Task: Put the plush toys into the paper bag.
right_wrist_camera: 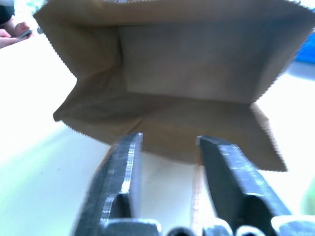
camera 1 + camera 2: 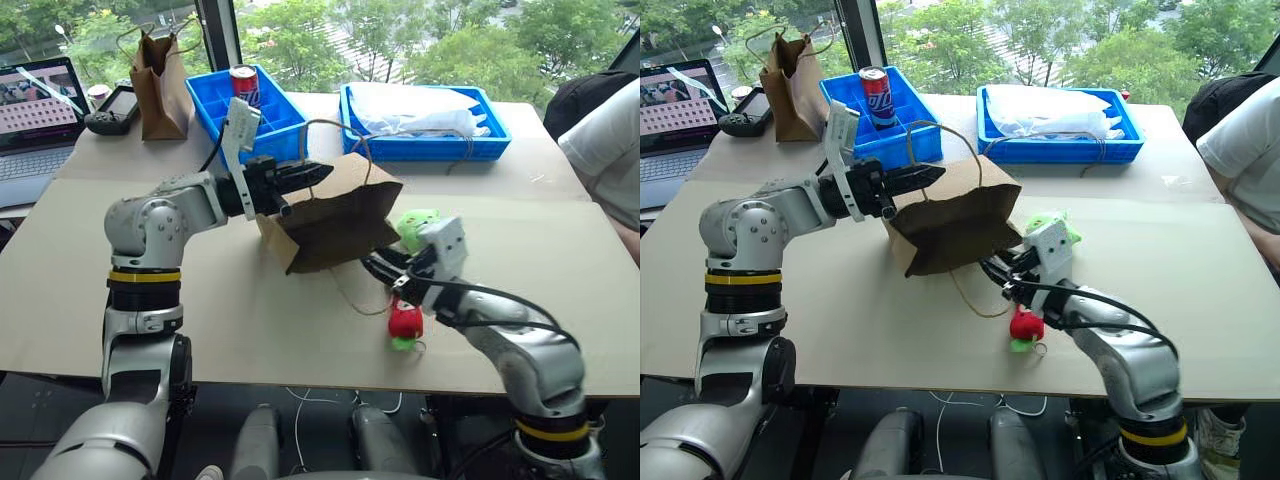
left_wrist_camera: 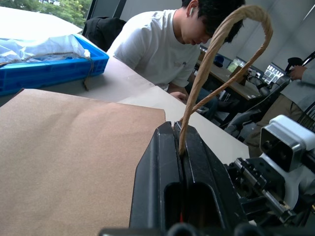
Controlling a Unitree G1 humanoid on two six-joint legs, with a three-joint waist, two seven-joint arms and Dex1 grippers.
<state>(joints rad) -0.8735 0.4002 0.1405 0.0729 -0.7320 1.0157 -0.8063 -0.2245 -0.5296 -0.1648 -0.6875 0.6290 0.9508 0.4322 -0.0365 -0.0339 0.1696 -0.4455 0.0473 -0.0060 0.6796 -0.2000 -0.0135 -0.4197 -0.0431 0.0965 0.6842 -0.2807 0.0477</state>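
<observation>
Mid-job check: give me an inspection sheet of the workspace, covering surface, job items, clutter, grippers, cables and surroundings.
Surface: tan table, flat and dry.
Job's things: paper bag lies on its side, mouth toward the right gripper, nothing visible inside; red plush toy on the table near the front edge; green plush toy beside the bag.
Clutter: two blue trays, soda can, darker paper bag, laptop.
Grippers: left gripper shut on the bag's cord handle; right gripper open at the bag's mouth, holding nothing.
Cables: black cable along the right arm.
Surroundings: a person sits at the table; windows, trees.
</observation>
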